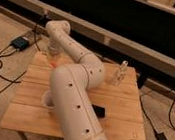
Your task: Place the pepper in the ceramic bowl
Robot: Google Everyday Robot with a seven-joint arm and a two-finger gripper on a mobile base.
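Note:
My gripper hangs over the far left corner of the wooden table, at the end of the long white arm that crosses the middle of the view. A small orange-red piece, the pepper, shows right at the gripper's tip. I cannot tell whether it is held or lying on the wood. The ceramic bowl is not visible; the arm covers much of the table's middle.
A white paper cup stands at the front left, partly behind the arm. A clear bottle stands at the far right. A small black object lies right of the arm. Cables and a box lie on the floor.

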